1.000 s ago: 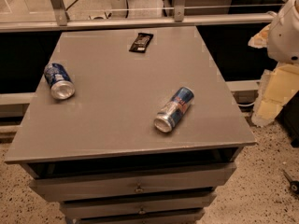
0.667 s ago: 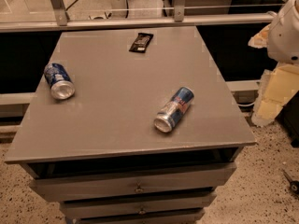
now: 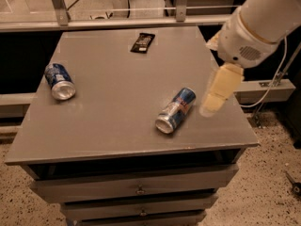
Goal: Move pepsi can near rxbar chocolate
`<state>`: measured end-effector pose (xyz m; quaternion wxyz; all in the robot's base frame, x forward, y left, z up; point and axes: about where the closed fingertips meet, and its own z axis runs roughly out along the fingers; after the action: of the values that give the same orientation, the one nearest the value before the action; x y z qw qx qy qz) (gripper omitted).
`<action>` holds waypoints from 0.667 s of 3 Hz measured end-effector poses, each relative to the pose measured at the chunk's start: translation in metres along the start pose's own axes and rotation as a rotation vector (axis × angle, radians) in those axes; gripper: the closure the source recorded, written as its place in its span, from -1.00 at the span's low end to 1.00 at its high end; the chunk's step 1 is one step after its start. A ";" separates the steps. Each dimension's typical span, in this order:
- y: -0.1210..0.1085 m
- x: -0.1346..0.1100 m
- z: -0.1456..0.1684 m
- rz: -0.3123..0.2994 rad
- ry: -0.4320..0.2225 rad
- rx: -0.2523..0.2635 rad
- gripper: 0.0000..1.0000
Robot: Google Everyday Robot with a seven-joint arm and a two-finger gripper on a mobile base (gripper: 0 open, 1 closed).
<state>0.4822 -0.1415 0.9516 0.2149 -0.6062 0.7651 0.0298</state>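
pepsi can (image 3: 59, 81) lies sideways, well left of gripper (image 3: 214, 100) at right edge of table (image 3: 117, 126), axis front-to-back. gripper opening: fully open.

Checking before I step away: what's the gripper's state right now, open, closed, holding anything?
Gripper: above the table's right side, near the slim can, holding nothing; it is fully open.

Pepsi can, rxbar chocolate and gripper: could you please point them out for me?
pepsi can (image 3: 59, 79), camera view, blue side wall.
rxbar chocolate (image 3: 142, 42), camera view, wrapper middle.
gripper (image 3: 212, 103), camera view, cream tip over the table's (image 3: 117, 126) right side.
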 end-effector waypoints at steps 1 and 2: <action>-0.005 -0.054 0.030 0.041 -0.126 -0.005 -1.00; -0.011 -0.066 0.031 0.056 -0.161 0.022 -1.00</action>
<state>0.5131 -0.0747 0.9499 0.2814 -0.5776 0.7625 0.0760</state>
